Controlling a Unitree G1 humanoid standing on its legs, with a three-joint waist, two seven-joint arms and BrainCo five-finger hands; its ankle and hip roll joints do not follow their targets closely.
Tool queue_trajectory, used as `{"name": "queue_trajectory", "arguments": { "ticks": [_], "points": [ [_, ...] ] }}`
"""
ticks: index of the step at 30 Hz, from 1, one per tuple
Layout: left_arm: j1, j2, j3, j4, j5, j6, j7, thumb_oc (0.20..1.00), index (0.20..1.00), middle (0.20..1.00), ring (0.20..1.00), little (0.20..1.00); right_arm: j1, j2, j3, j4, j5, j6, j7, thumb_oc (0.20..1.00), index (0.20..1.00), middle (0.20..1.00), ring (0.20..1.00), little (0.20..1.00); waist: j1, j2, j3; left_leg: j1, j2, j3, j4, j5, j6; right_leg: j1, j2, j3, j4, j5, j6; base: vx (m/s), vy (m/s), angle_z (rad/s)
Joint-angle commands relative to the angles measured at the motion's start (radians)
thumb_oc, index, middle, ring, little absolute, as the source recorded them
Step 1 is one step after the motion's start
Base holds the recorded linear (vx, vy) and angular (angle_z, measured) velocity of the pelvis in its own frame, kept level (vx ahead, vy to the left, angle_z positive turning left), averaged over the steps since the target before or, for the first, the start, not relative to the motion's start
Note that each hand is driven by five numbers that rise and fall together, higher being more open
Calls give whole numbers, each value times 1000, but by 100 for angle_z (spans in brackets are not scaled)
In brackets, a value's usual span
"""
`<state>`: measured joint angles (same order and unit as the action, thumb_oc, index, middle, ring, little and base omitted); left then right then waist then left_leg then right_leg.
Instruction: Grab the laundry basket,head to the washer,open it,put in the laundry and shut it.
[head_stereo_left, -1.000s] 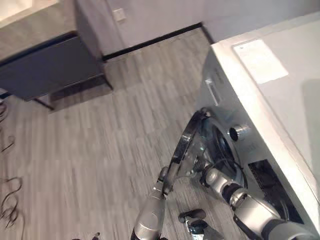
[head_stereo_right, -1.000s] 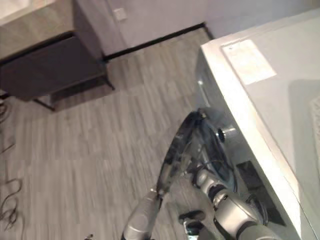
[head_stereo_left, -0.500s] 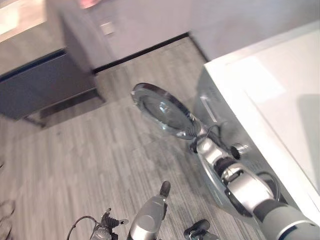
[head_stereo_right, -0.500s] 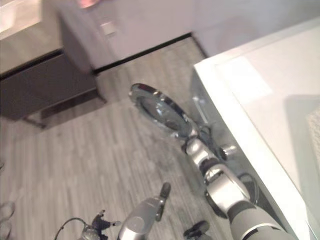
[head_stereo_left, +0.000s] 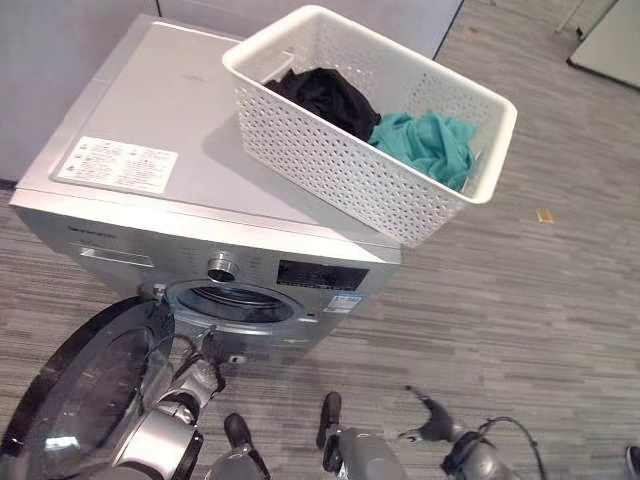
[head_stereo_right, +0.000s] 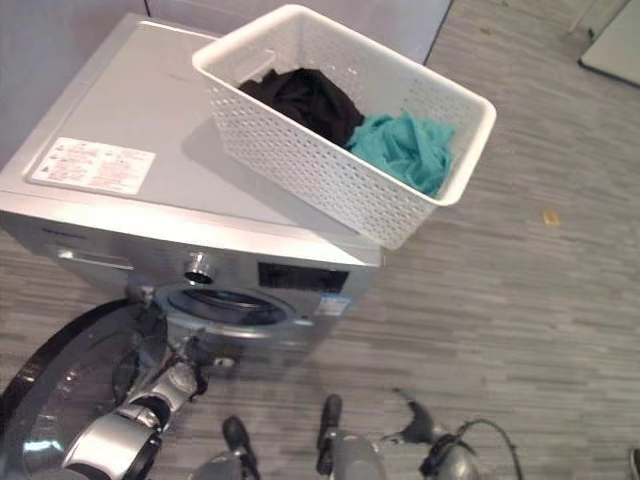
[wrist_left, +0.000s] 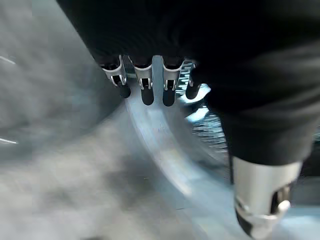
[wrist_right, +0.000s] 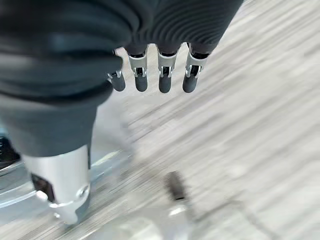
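L hand (head_stereo_left: 200, 375) lower left, at rim of open washer door (head_stereo_left: 80, 385), fingers (wrist_left: 145, 87) straight, grasping nothing. R hand (wrist_right: 150, 75) fingers loose, empty, over floor (head_stereo_left: 520, 300). Silver washer (head_stereo_left: 150, 180) centre-left, drum open. White perforated basket (head_stereo_left: 330, 150) on its top, upper centre; black (head_stereo_left: 325, 95) + teal (head_stereo_left: 430, 140) clothes inside

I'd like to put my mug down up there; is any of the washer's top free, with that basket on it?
Yes: the silver-grey washing machine has bare top left of the white perforated plastic laundry basket, around the white label sticker. The right side is crowded: the basket overhangs that edge, holding black clothing and teal clothing.
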<state>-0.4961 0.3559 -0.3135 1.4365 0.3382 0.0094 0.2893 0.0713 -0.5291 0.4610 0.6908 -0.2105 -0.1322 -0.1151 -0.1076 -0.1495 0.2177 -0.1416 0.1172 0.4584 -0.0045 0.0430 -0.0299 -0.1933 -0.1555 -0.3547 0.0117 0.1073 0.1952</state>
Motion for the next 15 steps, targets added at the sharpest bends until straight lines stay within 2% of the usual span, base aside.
{"name": "queue_trajectory", "arguments": {
  "ticks": [1, 4, 9, 15],
  "points": [
    [56, 130, 4, 20, 127, 57, -33, 1000, 1000, 1000, 1000, 1000, -104, 25, -48, 17, 18, -10, -19, 1000, 1000, 1000, 1000, 1000, 49, -41, 59, -10, -11, 38, -76, 66, -22, -11, -48, 77, 23, 30, 28, -30, 15, -29],
    [90, 154, 39, 56, 127, 56, -83, 1000, 1000, 1000, 1000, 1000, -87, 33, -100, 35, 70, 4, -1, 1000, 1000, 1000, 1000, 1000, 41, -43, 41, -28, -18, 34, -81, 67, -25, -34, -58, 82, 12, 45, 30, 15, 11, -8],
    [153, 165, 76, 82, 137, 56, -123, 1000, 1000, 1000, 1000, 1000, -77, 40, -115, 15, 71, 14, 23, 1000, 1000, 1000, 1000, 1000, 41, -45, 24, -27, -23, 40, -81, 61, -23, -36, -64, 92, -1, 56, 31, 25, 2, -2],
    [207, 145, 121, 72, 99, 49, -116, 1000, 1000, 1000, 1000, 1000, -64, 62, -144, 0, 86, 19, 31, 1000, 1000, 1000, 1000, 1000, 53, -20, -14, -9, -26, 20, -83, 59, -25, -10, -72, 75, -4, 48, 29, 60, -26, -4]
  ]
}}
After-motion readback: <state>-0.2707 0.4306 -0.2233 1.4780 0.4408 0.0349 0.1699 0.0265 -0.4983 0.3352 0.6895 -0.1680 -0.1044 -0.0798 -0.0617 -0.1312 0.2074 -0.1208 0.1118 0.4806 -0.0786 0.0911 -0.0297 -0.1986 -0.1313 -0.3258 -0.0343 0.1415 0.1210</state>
